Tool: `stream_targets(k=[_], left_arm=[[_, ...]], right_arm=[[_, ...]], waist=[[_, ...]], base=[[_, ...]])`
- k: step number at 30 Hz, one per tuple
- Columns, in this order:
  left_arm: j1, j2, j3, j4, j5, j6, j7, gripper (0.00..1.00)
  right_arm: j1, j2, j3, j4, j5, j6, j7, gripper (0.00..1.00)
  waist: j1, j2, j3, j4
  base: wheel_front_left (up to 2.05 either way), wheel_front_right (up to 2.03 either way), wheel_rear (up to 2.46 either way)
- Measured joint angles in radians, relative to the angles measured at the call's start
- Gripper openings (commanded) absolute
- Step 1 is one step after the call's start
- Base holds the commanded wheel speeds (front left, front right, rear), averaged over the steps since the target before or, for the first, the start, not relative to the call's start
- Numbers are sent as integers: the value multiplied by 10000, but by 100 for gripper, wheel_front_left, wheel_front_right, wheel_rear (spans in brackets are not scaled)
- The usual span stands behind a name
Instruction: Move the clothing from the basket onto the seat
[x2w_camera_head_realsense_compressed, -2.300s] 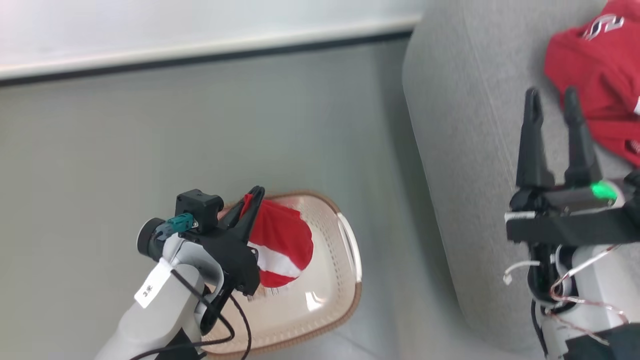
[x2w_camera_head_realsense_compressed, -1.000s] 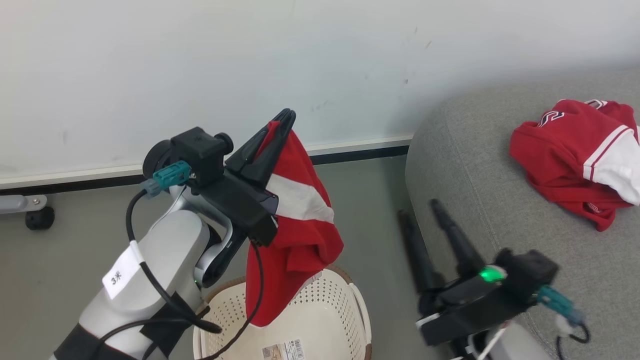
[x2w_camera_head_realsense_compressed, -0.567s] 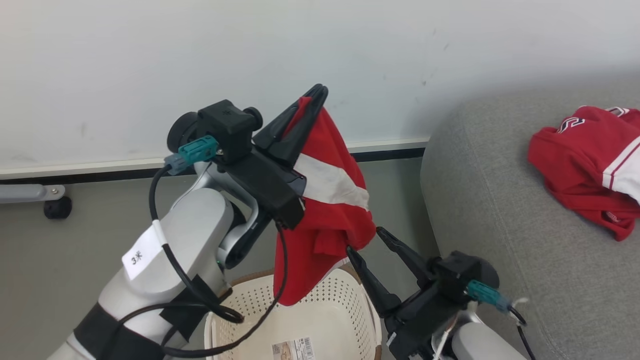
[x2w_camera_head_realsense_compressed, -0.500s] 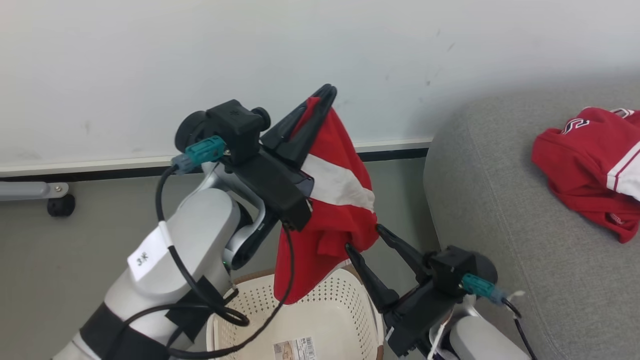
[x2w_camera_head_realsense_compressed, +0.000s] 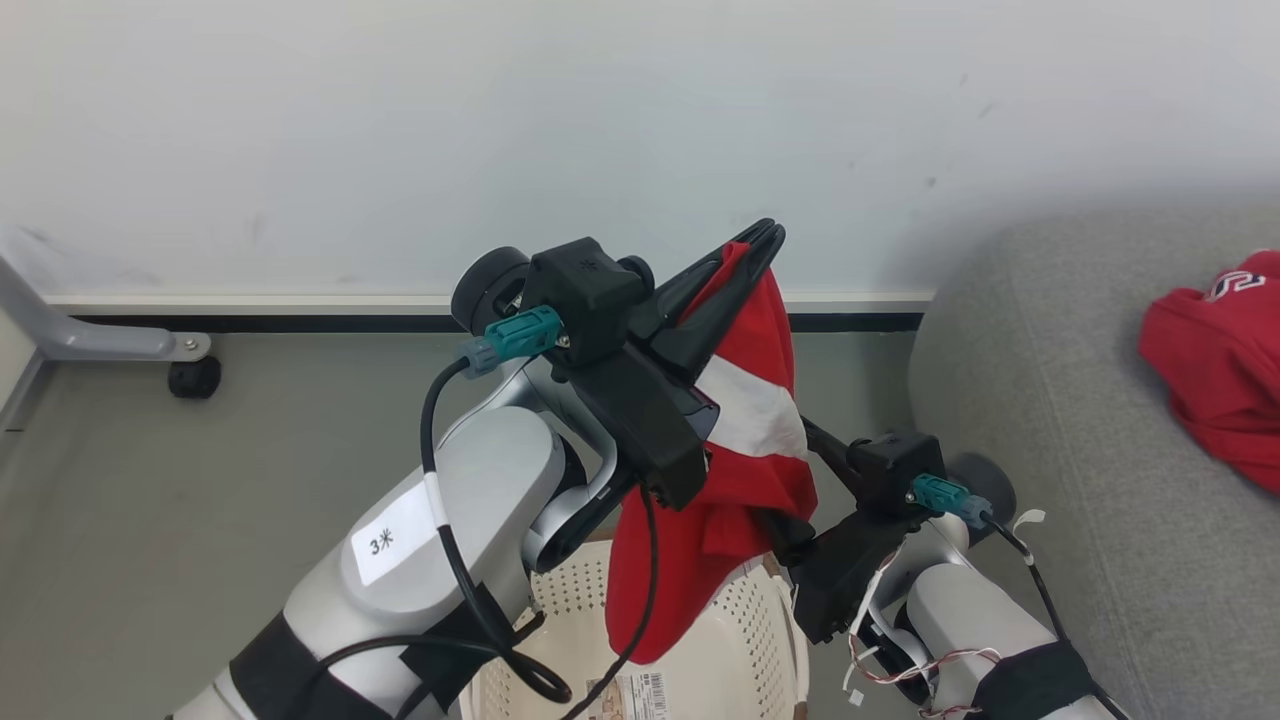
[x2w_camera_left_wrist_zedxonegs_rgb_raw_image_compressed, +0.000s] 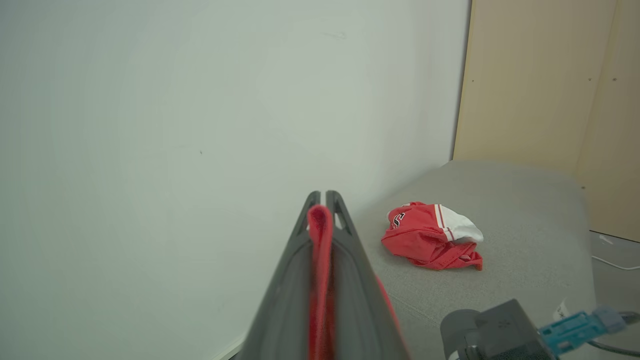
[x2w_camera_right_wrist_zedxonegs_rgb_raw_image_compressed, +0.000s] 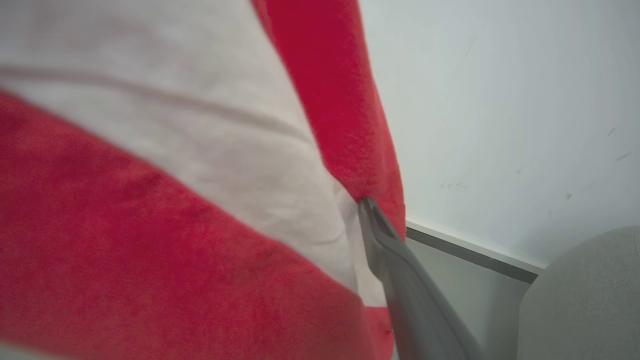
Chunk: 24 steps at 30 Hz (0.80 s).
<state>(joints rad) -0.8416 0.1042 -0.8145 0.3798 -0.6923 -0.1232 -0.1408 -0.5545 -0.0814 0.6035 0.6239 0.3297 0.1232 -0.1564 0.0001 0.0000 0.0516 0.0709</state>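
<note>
Head view: clothing (x2w_camera_head_realsense_compressed: 745, 440) held mid-frame.
Left gripper (x2w_camera_head_realsense_compressed: 765, 236) pinches its top edge; right gripper (x2w_camera_head_realsense_compressed: 800, 470), spread wide, touches its right side.

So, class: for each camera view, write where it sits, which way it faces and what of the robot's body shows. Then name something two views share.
Head view: on the head, looking down at the basket, held shirt and sofa; the left arm and right arm show.
Left wrist view: behind the left gripper, facing wall and sofa; it pinches the held shirt.
Right wrist view: close against the held shirt, facing the wall; one finger shows.
Shared: the second shirt on the sofa, head and left wrist views.
</note>
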Motion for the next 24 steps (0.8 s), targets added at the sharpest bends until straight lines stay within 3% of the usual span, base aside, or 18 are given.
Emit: stream_targets(k=[1, 2, 13, 23, 24], left_arm=[[2, 12, -17, 0, 0, 0, 31, 0], [12, 33, -27, -8, 0, 0, 33, 0], [336, 508, 119, -167, -17, 12, 82, 0], [861, 836, 130, -176, -31, 88, 121, 0], [952, 863, 121, -176, -33, 90, 128, 13]], right_arm=[[-45, 13, 29, 125, 27, 0, -31, 25], [-89, 36, 35, 236, 71, 0, -38, 0], [-309, 144, -251, 911, 742, 0, -476, 0], [-307, 153, -1730, 433, 2240, 2, -917, 0], [-307, 153, -1831, 355, 2326, 2, -917, 0]], waist=[[0, 0, -12, 71], [0, 0, -25, 142], [0, 0, -57, 380], [0, 0, -81, -26], [-1, 0, -93, -81]], base=[[0, 0, 0], [0, 0, 0], [0, 0, 0], [0, 0, 0], [0, 0, 0]])
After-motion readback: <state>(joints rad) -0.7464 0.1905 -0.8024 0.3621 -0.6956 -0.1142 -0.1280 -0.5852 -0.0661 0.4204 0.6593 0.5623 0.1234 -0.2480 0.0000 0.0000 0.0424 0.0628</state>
